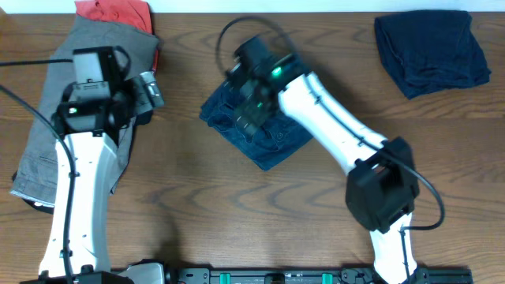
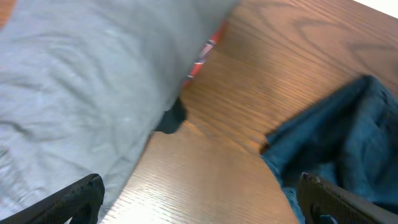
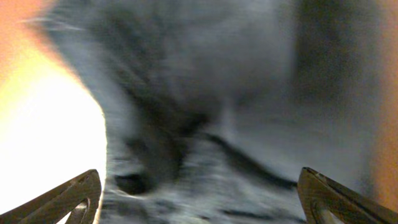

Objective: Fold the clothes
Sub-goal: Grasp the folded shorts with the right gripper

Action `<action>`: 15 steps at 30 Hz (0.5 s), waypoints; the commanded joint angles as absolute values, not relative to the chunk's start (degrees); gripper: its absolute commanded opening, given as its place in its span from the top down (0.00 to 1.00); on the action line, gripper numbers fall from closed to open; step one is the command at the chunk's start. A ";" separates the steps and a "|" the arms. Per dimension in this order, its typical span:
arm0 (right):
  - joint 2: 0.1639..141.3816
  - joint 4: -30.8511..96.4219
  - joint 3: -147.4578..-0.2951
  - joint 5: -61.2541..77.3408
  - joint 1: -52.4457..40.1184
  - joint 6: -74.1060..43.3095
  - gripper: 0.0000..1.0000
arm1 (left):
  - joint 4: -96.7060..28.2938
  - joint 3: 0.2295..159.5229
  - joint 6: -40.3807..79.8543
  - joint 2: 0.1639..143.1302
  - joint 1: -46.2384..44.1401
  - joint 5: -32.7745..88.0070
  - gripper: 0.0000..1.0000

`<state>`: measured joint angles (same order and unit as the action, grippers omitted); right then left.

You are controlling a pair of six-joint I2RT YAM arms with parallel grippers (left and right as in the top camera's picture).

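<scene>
- scene: brown wooden table [image 1: 197,205] carrying four garments; both arms reach in from the near edge.
- task item in hand, by my reading: the dark blue denim shorts [image 1: 278,148], a compact bundle at table centre that looks already doubled over. its long axis runs diagonally, far-left to near-right in the overhead view.
- right gripper [image 3: 199,208]: directly above the denim, near its middle. its fingers [image 3: 73,198] stand wide apart at the frame corners with only blurred blue cloth below, and no fabric is pinched between them. reads as spread and empty.
- left gripper [image 1: 150,91]: also spread wide, holding nothing. it hovers at the edge of the long grey-khaki shorts [image 1: 39,150], which lie flat under the left arm, long axis far-right to near-left.
- key relation: the denim lies to the right of the left gripper with a strip of bare wood between. the right arm is plainly nearer, since it sits over the bundle.
- other items: a crumpled red-orange garment [image 1: 118,11] at the far edge, touching the top of the grey shorts; a dark navy bunched garment [image 1: 430,51] at far right, well apart.
- judgement: any further fold of the denim falls to the right gripper, coming down on an edge and carrying it across the long axis. risk: thick seams slip from the pinch or the bundle springs open.
</scene>
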<state>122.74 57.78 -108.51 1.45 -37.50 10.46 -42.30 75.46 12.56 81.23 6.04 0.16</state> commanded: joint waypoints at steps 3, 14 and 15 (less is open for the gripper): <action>122.96 53.36 -102.89 3.31 -41.06 12.10 0.01 | -42.76 75.24 16.73 81.67 10.83 -1.10 0.00; 129.19 47.11 -98.61 -1.08 -42.76 14.24 0.01 | -42.85 75.24 17.30 81.67 12.47 -0.91 0.00; 129.95 47.24 -98.61 -1.04 -42.83 14.44 0.01 | -42.87 75.22 17.30 81.67 12.47 -0.91 0.00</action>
<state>126.15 46.98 -99.13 0.14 -42.59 12.43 -42.65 75.46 16.71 81.23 12.32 -0.43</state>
